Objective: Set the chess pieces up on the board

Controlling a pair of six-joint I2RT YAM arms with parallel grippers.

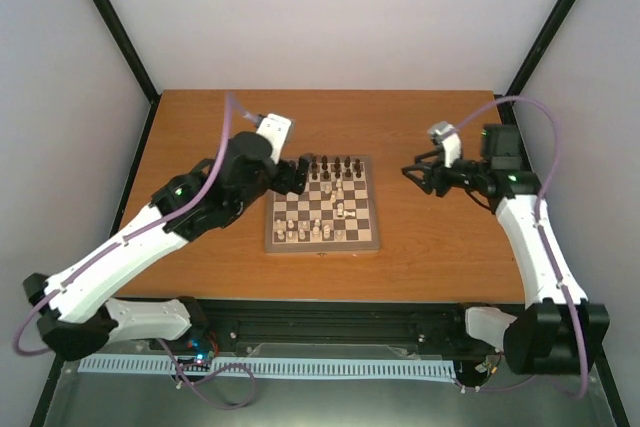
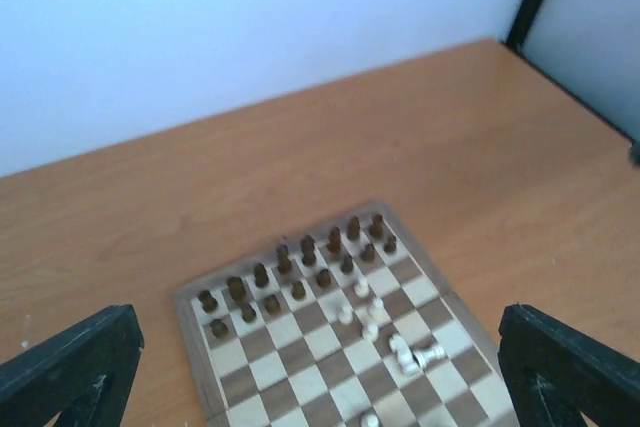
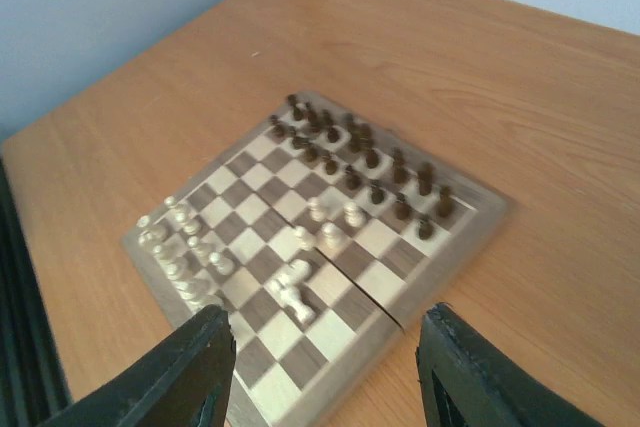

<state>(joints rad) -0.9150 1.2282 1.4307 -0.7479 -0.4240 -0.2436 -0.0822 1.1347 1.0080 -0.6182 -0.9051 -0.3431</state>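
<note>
The board [image 1: 322, 247] lies in the middle of the table. Dark chess pieces [image 1: 331, 168] stand in its two far rows, and pale ones [image 1: 304, 232] line the near rows. A few pale pieces [image 2: 368, 315] stand mid-board, and two [image 3: 295, 289] lie toppled there. My left gripper [image 1: 300, 173] hovers at the board's far left corner. In the left wrist view its fingers [image 2: 70, 372] stand wide open with nothing between them. My right gripper [image 1: 414, 175] is right of the board, off its edge, open and empty, its fingers [image 3: 175, 377] framing the board's [image 3: 270, 352] near corner.
The wooden table [image 1: 440, 247] is bare to the right and left of the board. Pale walls with black corner posts [image 1: 120, 37] close it in on three sides. The arm bases and a black rail [image 1: 330, 317] run along the near edge.
</note>
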